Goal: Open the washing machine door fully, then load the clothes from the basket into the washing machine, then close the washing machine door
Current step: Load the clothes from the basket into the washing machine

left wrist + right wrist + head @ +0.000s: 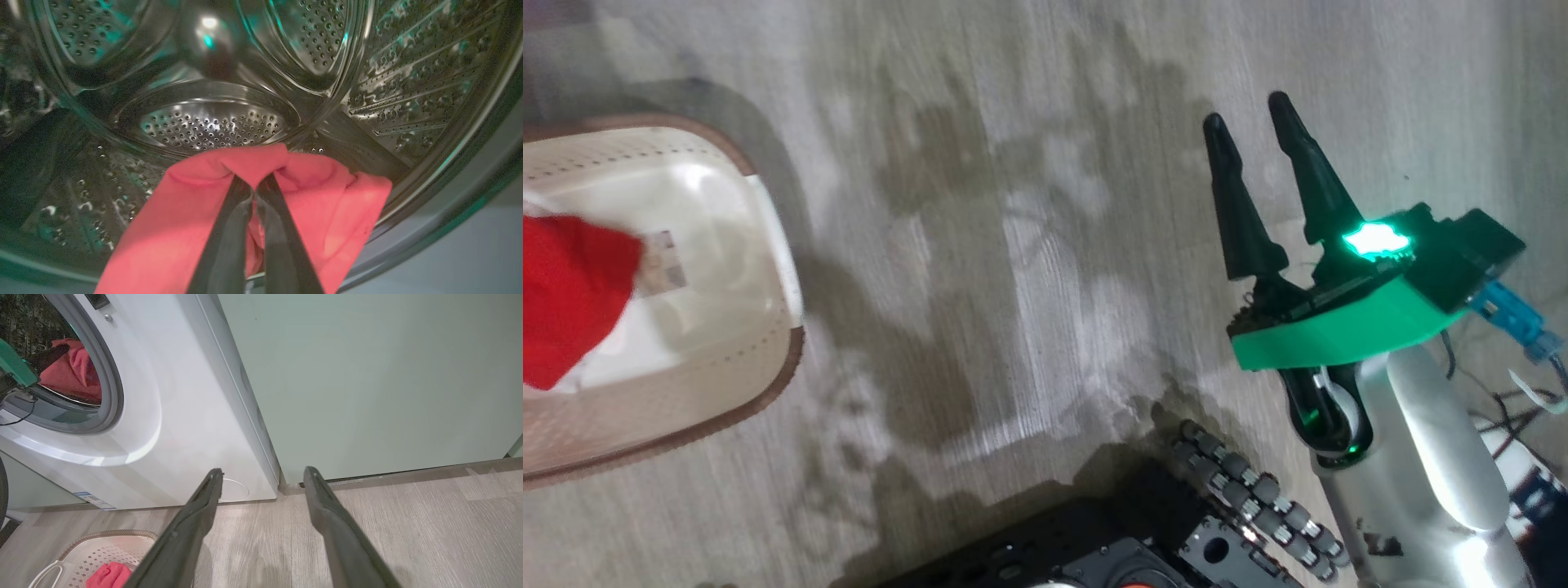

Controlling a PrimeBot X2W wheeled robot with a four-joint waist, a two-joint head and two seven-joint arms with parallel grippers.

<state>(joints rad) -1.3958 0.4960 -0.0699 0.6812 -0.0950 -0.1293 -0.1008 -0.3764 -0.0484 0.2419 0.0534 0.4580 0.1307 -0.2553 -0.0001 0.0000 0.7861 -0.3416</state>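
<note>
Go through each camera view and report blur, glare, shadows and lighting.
Head view: motion blur smears the basket and its red clothes, broad shadows mottle the floor, and the green light blows out. Left wrist view: a dim, teal-tinted drum with bright glare spots; the red garment reads clearly. Right wrist view: evenly lit and sharp, with a soft sheen on the washing machine.

The head view is smeared; its left edge cuts off the basket and the red cloth inside, which hides part of a paper sticker too blurred to read. The left gripper has its tips buried in a red garment that runs off the left wrist view's bottom edge, and the blue sticker in the right wrist view is too small to read
</note>
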